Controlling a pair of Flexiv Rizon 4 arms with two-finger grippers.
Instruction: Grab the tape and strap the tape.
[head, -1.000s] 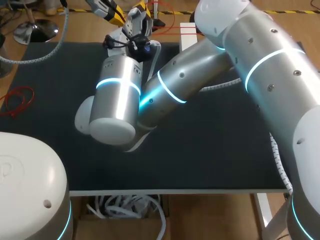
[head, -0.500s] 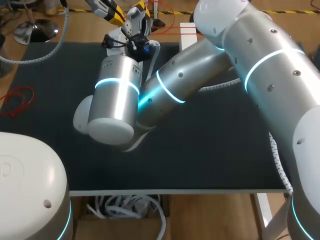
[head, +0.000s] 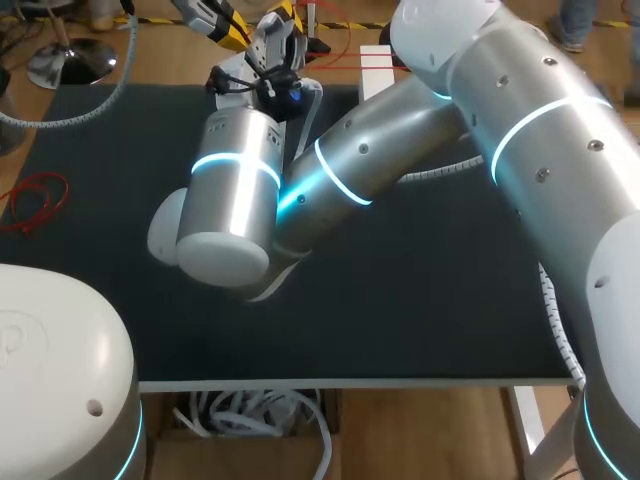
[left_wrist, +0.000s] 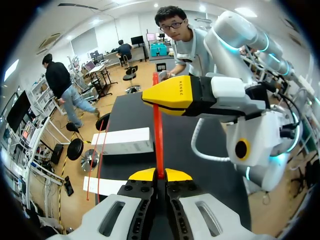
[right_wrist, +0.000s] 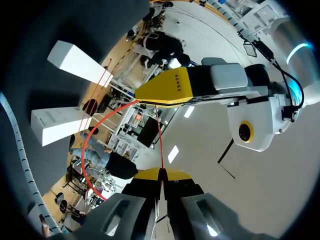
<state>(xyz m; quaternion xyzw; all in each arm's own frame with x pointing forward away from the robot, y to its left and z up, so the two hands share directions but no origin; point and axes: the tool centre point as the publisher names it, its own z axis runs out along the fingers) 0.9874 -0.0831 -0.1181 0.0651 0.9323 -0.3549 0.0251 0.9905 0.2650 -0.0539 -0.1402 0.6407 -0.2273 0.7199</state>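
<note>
1. Both grippers are up at the far edge of the table (head: 420, 300), left of that edge's middle. They sit nose to nose, with only a short gap between them.
2. Left gripper (left_wrist: 160, 174): its yellow tips are pressed together, and the red tape (left_wrist: 158, 130) comes straight out from between them. It is clamped on the tape.
3. Right gripper (right_wrist: 161, 175): same story. Its tips are pinched tight, and a thin red line of tape rises out of the pinch.
4. So the tape is held at both ends, and it runs as one straight, tight line from gripper to gripper above the table's far edge.
5. From the left wrist, that line climbs to the right gripper's yellow tips, where it is gripped, and a short bit of red shows just past them.
6. From the right wrist, there is more tape in play. A slack length bows out in a wide curve beside the tight line, from the left gripper's tips round and down toward the right gripper's side.
7. The right arm (head: 380, 150) comes in from the table's right side and slants across the dark top. Blue rings glow on its joints, and its wrist is at the far edge.
8. A loose red cord (head: 35, 200) lies at the table's left edge, well apart from both grippers.
</note>
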